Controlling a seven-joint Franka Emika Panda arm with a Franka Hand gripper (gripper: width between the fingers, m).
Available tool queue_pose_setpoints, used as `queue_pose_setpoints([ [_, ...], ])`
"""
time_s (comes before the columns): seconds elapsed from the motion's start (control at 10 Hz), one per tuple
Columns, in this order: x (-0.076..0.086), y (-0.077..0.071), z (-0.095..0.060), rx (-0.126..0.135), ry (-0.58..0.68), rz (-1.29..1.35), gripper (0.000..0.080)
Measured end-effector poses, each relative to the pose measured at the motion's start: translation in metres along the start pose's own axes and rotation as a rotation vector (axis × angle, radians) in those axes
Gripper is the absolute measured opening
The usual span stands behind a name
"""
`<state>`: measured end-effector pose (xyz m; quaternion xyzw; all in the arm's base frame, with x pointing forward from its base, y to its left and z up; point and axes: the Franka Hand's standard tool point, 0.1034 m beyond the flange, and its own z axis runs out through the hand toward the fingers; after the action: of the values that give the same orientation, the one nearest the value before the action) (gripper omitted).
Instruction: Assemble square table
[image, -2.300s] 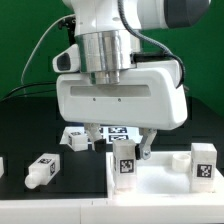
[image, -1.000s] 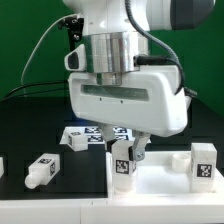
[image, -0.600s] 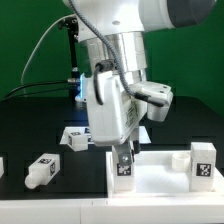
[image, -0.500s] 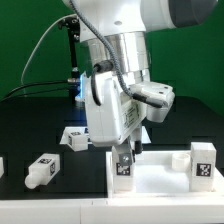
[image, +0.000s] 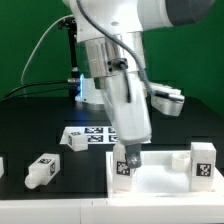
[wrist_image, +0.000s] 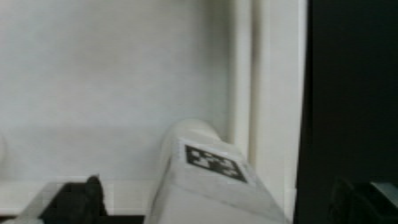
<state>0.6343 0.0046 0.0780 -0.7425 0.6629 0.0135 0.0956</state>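
The white square tabletop (image: 165, 180) lies at the front right of the exterior view. A white leg with a tag (image: 126, 166) stands upright in its near-left corner. My gripper (image: 128, 157) reaches down over this leg, turned edge-on to the camera. In the wrist view the leg (wrist_image: 217, 168) stands between my two dark fingers (wrist_image: 79, 201), with a gap showing on each side, so my gripper (wrist_image: 222, 206) is open around it. The tabletop (wrist_image: 107, 80) fills most of that view. A second tagged leg (image: 204, 161) stands at the tabletop's right.
Loose tagged legs lie on the black table at the exterior view's left (image: 42, 170) and further back (image: 75, 138). The marker board (image: 97, 134) lies behind the tabletop. A small white part (image: 179, 158) sits on the tabletop.
My gripper has turned partway round over the leg, to edge-on. The leg and tabletop stay in place.
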Motion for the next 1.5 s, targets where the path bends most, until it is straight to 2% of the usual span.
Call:
queue_pose_setpoints([
  [0.4, 0.0008, 0.0003, 0.0005, 0.000, 0.003, -0.275, 0.0648],
  [0.6, 0.0042, -0.0001, -0.0001, -0.051, 0.061, -0.711, 0.0648],
  [0.7, 0.0037, -0.0019, 0.0020, -0.058, 0.080, -0.870, 0.0648],
  [0.8, 0.0030, -0.0015, 0.0026, -0.053, 0.075, -0.811, 0.0648],
  [0.9, 0.0036, -0.0014, 0.0026, -0.053, 0.076, -0.812, 0.0559],
  [1.0, 0.0033, -0.0014, 0.0028, -0.049, 0.076, -0.758, 0.0559],
  [1.1, 0.0032, -0.0013, 0.0030, -0.047, 0.076, -0.693, 0.0381],
  [1.2, 0.0050, 0.0000, 0.0033, -0.047, 0.078, -0.615, 0.0291],
  [1.5, 0.0070, 0.0006, 0.0028, -0.022, 0.078, -0.156, 0.0290],
])
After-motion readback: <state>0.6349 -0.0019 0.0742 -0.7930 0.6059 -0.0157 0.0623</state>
